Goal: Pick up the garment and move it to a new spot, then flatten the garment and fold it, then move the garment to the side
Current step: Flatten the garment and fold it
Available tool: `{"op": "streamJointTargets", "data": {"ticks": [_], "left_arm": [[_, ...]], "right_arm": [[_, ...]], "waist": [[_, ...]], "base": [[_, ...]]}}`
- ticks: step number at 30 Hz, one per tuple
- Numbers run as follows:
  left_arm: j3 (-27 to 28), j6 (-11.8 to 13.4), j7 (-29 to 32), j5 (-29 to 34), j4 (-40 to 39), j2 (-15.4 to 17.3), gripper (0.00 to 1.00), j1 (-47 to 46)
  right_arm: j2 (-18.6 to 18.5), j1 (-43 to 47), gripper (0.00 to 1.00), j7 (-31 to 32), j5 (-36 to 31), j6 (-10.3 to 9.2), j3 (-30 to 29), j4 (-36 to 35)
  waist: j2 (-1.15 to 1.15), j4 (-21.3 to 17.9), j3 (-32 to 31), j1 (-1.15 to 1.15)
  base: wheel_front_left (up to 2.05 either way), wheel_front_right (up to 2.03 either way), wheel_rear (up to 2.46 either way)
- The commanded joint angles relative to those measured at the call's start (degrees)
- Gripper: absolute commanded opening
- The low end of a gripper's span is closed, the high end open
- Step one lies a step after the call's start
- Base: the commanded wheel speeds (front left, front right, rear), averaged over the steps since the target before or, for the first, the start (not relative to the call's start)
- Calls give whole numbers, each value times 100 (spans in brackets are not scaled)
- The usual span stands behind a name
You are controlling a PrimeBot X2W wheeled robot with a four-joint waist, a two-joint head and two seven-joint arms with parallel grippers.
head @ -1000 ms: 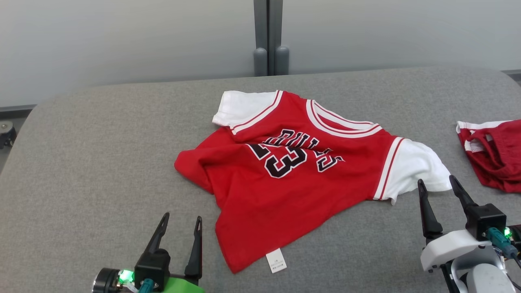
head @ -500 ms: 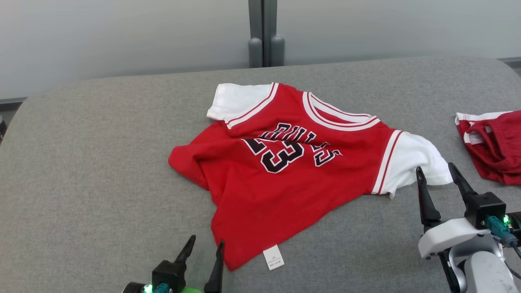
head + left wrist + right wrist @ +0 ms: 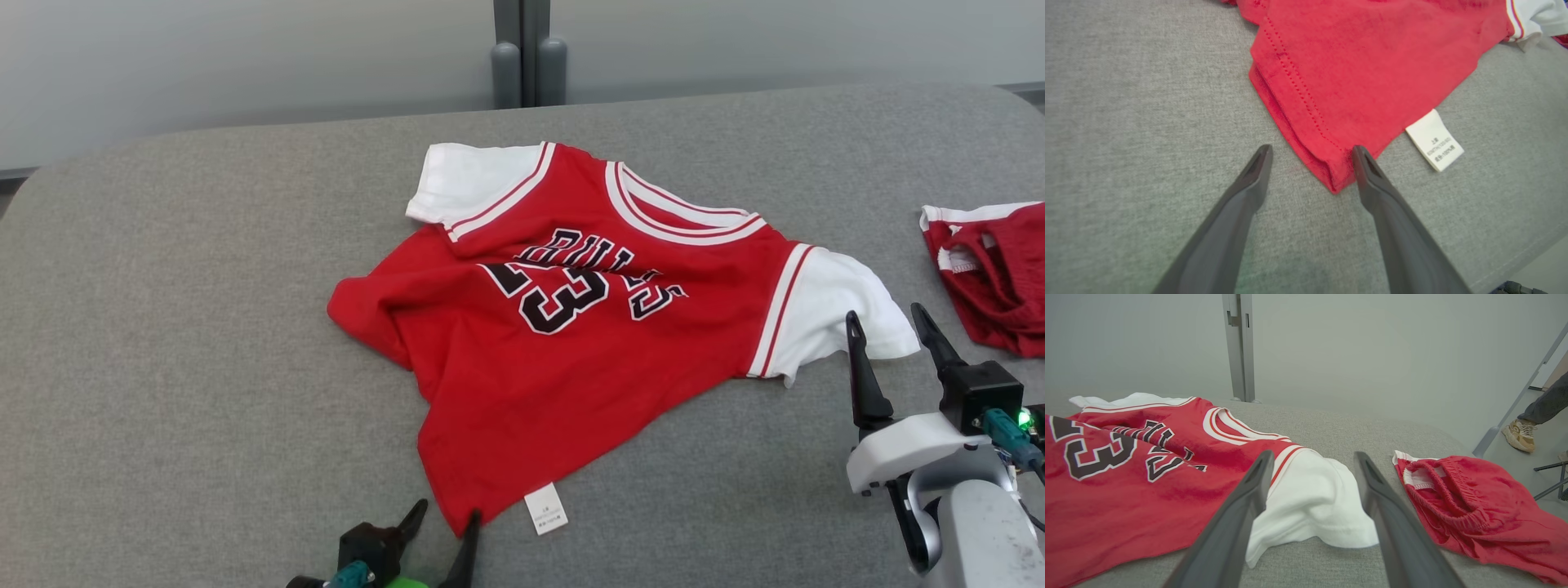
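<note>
The garment [image 3: 571, 343] is a red jersey with white sleeves and black "BULLS 23" lettering, lying rumpled on the grey padded table [image 3: 163, 327]. My left gripper [image 3: 447, 512] is open at the jersey's near hem corner. In the left wrist view that red corner [image 3: 1327, 171] lies between the fingers of the left gripper [image 3: 1311, 149], and a white label [image 3: 1434, 139] sits just right of them. My right gripper [image 3: 886, 314] is open at the edge of the white right sleeve [image 3: 833, 310]. In the right wrist view the sleeve [image 3: 1310, 498] shows between the fingers of the right gripper [image 3: 1313, 454].
Crumpled red shorts [image 3: 992, 278] lie at the table's right edge, close to my right gripper. A grey post [image 3: 522, 49] stands behind the table against a pale wall. A person's foot [image 3: 1519, 435] is on the floor beyond the table's right end.
My left gripper has moved right, up to the jersey's near hem corner. The head camera has tilted, so the whole scene sits higher. The right gripper stays by the sleeve.
</note>
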Motion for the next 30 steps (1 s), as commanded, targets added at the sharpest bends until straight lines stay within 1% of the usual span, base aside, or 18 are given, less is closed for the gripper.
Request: {"op": "streamJointTargets", "data": {"ticks": [1, 4, 5, 6, 7, 8, 15, 25, 30], "left_arm": [[-73, -19, 17, -86, 144, 21, 100, -103], [-256, -42, 29, -271, 324, 18, 100, -227], [-320, -47, 35, -293, 369, 16, 87, -258], [-413, -54, 35, -351, 429, 13, 46, -288], [-479, -58, 37, -383, 465, 11, 38, -309], [-554, -62, 43, -441, 516, 5, 0, -337], [-943, -56, 52, -773, 715, 7, 0, -566], [-787, -36, 46, -573, 549, 21, 0, -763], [-733, -35, 41, -496, 428, 24, 0, -797]], "right_arm": [[-27, -86, 100, -9, -38, -10, -18, 18], [-30, -120, 100, -9, -39, -10, -25, 43], [-31, -135, 100, -9, -39, -10, -33, 49], [-43, -154, 100, -9, -48, -10, -52, 69], [-57, -165, 100, -9, -59, -10, -71, 95], [-76, -182, 100, -9, -80, -10, -100, 148], [-286, -409, 100, -9, -216, -10, -334, 687], [-456, -929, 100, -9, -329, -10, -825, 1887], [-510, -1191, 100, -10, -348, -10, -957, 2286]], "waist": [[0, -3, 20, 0], [0, -8, 52, 0], [0, -9, 61, 0], [0, -8, 72, 0], [0, -5, 81, 0], [0, -1, 92, 0], [0, 26, 176, 0], [0, 139, 399, 0], [0, 204, 547, 0]], "base": [[0, 0, 0], [0, 0, 0], [0, 0, 0], [0, 0, 0], [0, 0, 0], [0, 0, 0], [0, 0, 0], [0, 0, 0], [0, 0, 0]]}}
